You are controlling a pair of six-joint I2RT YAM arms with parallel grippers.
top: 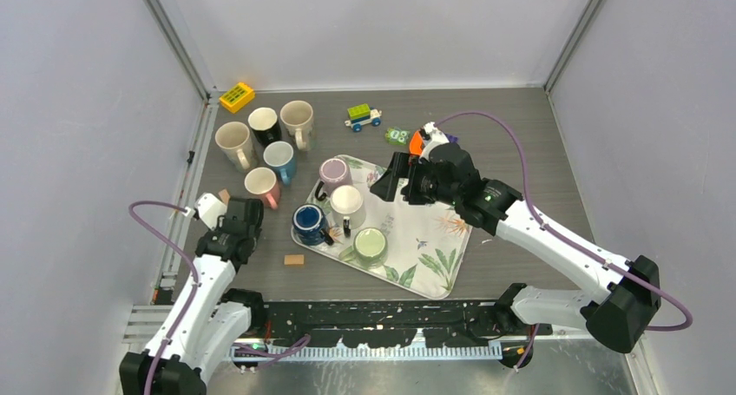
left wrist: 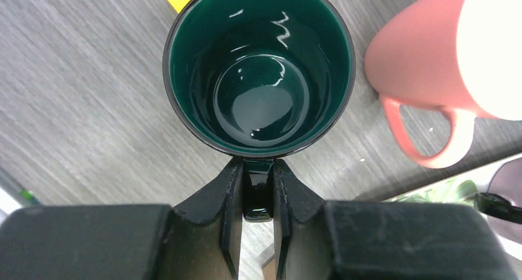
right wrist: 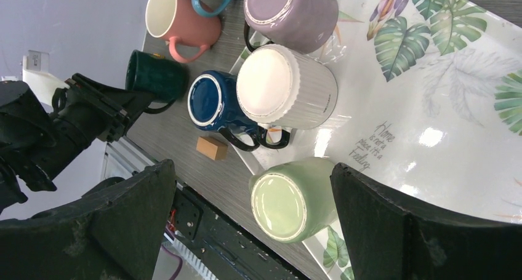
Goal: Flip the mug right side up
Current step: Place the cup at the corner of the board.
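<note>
**Green mug upright in left grip, beside tray**

From overhead I cannot see the dark green mug (left wrist: 258, 68); the left gripper (left wrist: 258, 167) covers it. Whether its base touches the table (left wrist: 74, 108) I cannot tell. It sits near the table's left edge, pink mug (left wrist: 425, 64) just beside, tray (top: 434, 256) close. Mouth up, glossy interior, handle pinched narrowly. Right gripper (top: 388, 182) gapes wide above the tray.
</note>
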